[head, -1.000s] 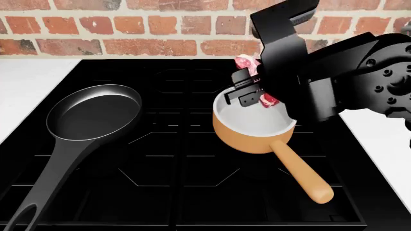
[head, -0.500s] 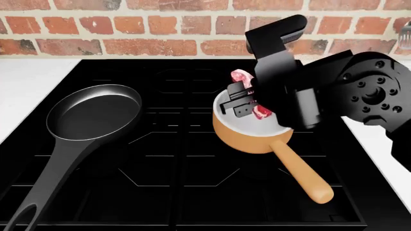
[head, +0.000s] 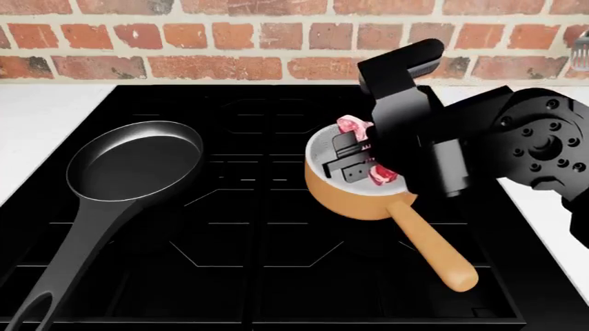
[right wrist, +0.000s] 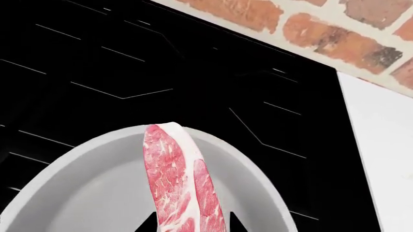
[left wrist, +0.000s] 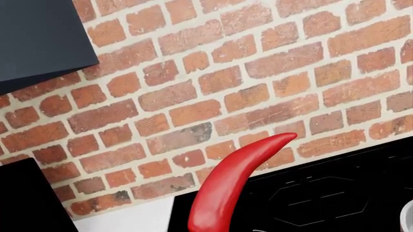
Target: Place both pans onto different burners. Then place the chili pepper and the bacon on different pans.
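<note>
The black frying pan (head: 138,162) lies on the left burner of the stovetop (head: 248,241), its long handle toward me. The orange saucepan (head: 354,200) stands on the right burner with its handle pointing to the front right. My right gripper (head: 354,160) reaches down into the saucepan, shut on the bacon (head: 350,125), whose free end hangs over the white inside (right wrist: 77,193). In the right wrist view the bacon (right wrist: 177,183) sits between two dark fingertips. The chili pepper (left wrist: 232,186) is held up in front of the brick wall in the left wrist view; the left fingers are outside that frame.
White counter flanks the stovetop on the left (head: 37,117) and the right (head: 552,207). A brick wall (head: 184,41) closes the back. A dark flat panel (left wrist: 38,38) hangs near the left wrist camera. My bulky right arm (head: 515,145) covers the stove's right rear.
My right gripper has come down with the bacon, from above the saucepan's rim to inside it. The pans have not moved.
</note>
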Available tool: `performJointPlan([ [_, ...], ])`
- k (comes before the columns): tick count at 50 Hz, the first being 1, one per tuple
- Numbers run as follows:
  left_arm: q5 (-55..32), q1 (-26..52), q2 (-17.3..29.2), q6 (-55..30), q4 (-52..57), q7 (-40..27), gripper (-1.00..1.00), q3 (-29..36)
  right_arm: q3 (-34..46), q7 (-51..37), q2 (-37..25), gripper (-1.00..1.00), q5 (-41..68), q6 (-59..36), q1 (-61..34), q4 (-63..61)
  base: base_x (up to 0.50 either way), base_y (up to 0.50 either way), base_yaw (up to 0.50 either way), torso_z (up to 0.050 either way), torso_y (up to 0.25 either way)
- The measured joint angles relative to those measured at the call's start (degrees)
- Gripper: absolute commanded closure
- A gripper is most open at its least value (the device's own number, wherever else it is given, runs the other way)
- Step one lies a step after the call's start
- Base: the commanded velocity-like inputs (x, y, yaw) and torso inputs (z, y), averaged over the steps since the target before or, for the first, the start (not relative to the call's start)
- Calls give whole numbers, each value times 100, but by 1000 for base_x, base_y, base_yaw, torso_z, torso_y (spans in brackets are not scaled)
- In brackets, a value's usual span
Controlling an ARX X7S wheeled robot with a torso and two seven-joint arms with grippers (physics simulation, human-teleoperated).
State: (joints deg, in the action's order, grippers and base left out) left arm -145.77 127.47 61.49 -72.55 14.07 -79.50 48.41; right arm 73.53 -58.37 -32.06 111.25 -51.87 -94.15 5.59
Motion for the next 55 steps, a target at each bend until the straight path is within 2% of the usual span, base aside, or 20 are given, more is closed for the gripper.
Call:
performJointPlan([
  [18, -5, 5, 11, -7, 4, -3, 100, 16, 29, -5, -48, 100, 4, -9, 79, -49, 0, 0, 0, 0, 0],
  [19, -5, 6, 11, -7, 3, -3, 100, 17, 30, -1, -48, -100, -1, -16, 78, -50, 0, 0, 0, 0, 0],
  [39, -31, 39, 10, -24, -22, -24, 100, 31, 25, -53, -136, -100, -81, -174, -65, -108, -1, 0, 0, 0, 1],
  [55, 32, -22, -101, 32, 1, 10, 100, 37, -324, -824, -472, -100, 879, -308, -919, -737, 0, 0, 0, 0, 1],
])
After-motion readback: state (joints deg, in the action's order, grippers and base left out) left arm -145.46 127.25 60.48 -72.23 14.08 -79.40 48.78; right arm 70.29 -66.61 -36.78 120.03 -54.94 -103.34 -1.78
